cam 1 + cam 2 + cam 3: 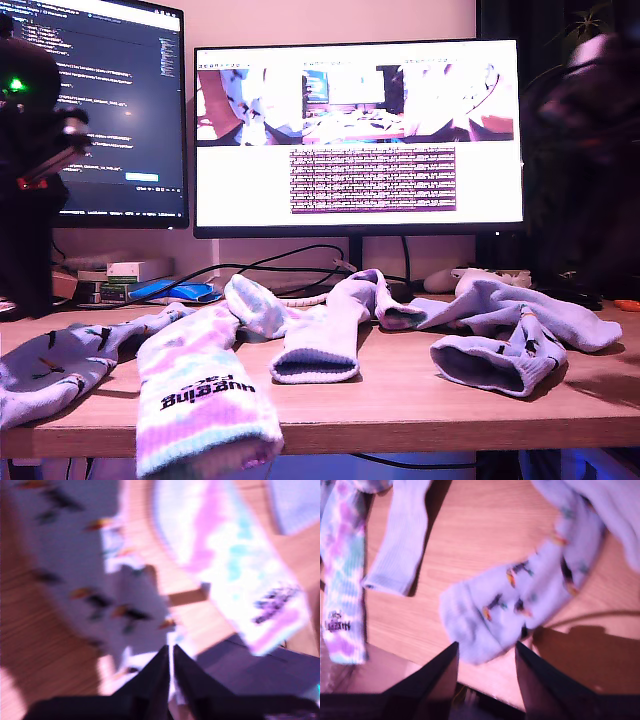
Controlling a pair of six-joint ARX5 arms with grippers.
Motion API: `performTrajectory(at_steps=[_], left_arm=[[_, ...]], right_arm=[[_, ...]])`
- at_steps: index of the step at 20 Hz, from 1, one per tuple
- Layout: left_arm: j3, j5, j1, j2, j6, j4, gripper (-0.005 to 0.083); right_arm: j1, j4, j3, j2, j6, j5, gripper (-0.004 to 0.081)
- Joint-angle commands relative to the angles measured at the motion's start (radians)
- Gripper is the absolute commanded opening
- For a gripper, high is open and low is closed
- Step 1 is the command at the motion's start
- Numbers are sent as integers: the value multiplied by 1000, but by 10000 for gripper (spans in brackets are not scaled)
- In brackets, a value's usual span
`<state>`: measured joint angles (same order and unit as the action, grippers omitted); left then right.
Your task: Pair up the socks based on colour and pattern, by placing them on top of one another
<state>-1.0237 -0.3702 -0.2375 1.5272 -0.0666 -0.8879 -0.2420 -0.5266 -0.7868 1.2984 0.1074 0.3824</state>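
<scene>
Tie-dye sock (200,365) runs front-to-back (cuff nearest exterior camera).

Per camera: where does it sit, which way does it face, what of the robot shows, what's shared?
Exterior view: low at the desk front, facing the monitor; a dark arm at its left.
First wrist view: looking down on a figured sock and the lettered tie-dye sock; my first gripper, jaws together.
Second wrist view: looking down on another figured sock; my second gripper, jaws apart.
Shared: the lettered tie-dye sock shows in all three.
</scene>
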Motion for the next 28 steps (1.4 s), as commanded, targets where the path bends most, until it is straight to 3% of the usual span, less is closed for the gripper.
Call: performTrajectory(at_steps=[1,3,8,16,18,19,21,22,28], left_arm=[[9,-8,-18,8,-13,13,-17],[9,-12,-37,8,-12,35,-17],[9,-50,-45,8,-10,55,-17],[9,-62,-44,8,-10,62,-17],[9,-72,-44,8,-10,71,-17],[9,-79,-44,8,-10,75,-17],[8,-104,-44,8,-10,82,-16],[8,-121,-45,8,-10,87,-14],[8,-146,-64,8,-10,138,-8]], right_arm=[[-39,-41,-60,63,-84,2,346],[-103,-97,-135,122,-161,-5,355],[-228,-209,-249,251,-168,-183,371],[-307,-241,-276,389,-196,-370,371],[-308,-226,-276,397,-214,-380,363],[-308,-219,-276,397,-213,-386,317],[-307,-222,-276,397,-216,-394,58],[-308,-221,-276,397,-224,-395,-7],[-318,-294,-373,394,-223,-393,-13]])
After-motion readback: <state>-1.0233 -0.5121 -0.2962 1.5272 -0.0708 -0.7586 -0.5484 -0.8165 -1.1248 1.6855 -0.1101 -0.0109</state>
